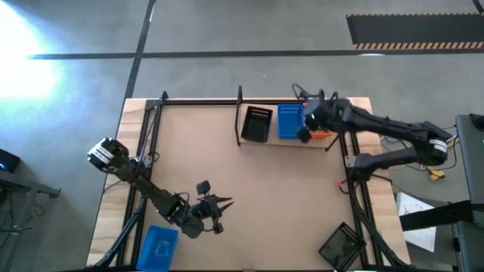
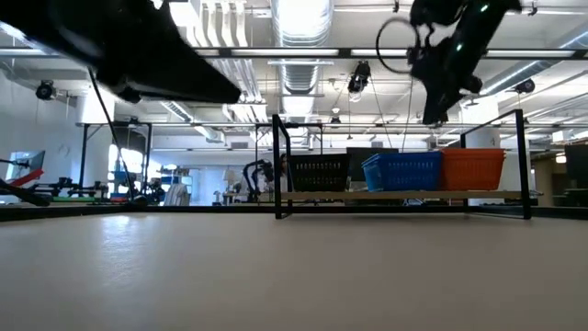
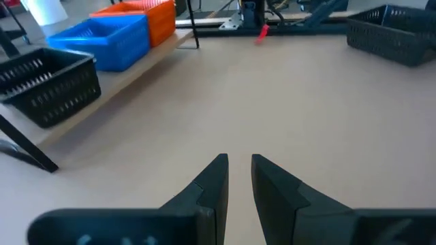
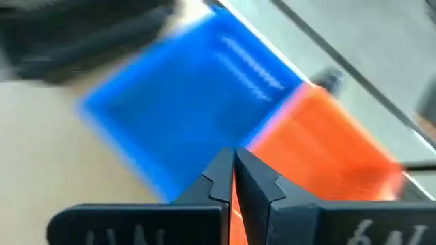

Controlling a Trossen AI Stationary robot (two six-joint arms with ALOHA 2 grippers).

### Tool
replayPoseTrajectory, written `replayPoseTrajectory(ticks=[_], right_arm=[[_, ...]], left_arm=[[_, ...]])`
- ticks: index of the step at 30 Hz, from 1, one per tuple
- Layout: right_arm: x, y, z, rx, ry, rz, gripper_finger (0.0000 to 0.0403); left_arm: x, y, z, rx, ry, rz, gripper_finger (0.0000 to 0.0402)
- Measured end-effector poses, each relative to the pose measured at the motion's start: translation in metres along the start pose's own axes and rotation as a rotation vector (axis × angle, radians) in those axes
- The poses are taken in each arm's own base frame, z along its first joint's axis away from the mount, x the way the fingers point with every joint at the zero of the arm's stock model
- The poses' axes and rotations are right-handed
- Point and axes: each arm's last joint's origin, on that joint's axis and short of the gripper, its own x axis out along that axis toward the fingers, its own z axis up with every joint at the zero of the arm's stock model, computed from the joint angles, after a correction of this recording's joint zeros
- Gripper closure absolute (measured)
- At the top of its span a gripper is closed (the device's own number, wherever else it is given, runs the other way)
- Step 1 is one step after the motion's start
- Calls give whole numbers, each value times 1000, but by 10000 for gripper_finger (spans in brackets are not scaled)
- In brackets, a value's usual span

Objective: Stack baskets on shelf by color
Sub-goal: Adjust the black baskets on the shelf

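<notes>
The shelf (image 1: 281, 142) stands at the table's far edge. On its board sit a black basket (image 1: 255, 123), a blue basket (image 1: 290, 121) and an orange basket (image 1: 324, 136), side by side on their bottoms. My right gripper (image 2: 432, 112) hovers shut above the blue basket (image 4: 191, 102) and the orange basket (image 4: 327, 150), over the line where they meet, clear of both. My left gripper (image 1: 219, 204) hangs over the near-left part of the table, narrowly open (image 3: 238, 163) and holding nothing. A second blue basket (image 1: 159, 245) rests by the near left corner, and a second black basket (image 1: 344, 243) by the near right corner.
The shelf's thin black wire posts (image 2: 278, 165) rise at its ends. Black arm frames run along both table sides (image 1: 147, 136). A small red item (image 1: 339, 183) lies by the right frame. Bare tabletop (image 1: 272, 196) spreads across the middle.
</notes>
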Motion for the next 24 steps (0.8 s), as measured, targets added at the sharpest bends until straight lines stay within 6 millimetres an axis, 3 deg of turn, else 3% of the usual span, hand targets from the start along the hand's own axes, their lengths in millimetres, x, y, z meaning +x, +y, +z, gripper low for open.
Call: replayPoseTrajectory(ticks=[6, 9, 13, 17, 20, 24], right_arm=[[-30, 63, -51, -93, -251, 247, 394], [-34, 94, -86, -119, -380, 355, 394], [-39, 124, -130, -152, -535, 428, 394], [-43, 142, -165, -161, -643, 455, 394], [-43, 152, -182, -153, -683, 435, 394], [-42, 165, -194, -166, -689, 420, 394]], left_arm=[[26, 24, 48, -13, -4, -73, 353], [54, 47, 84, 26, 40, -121, 361], [96, 86, 130, 121, 165, -25, 388], [139, 119, 152, 204, 309, 48, 399], [173, 142, 156, 221, 397, 26, 399], [212, 164, 144, 249, 467, 69, 399]])
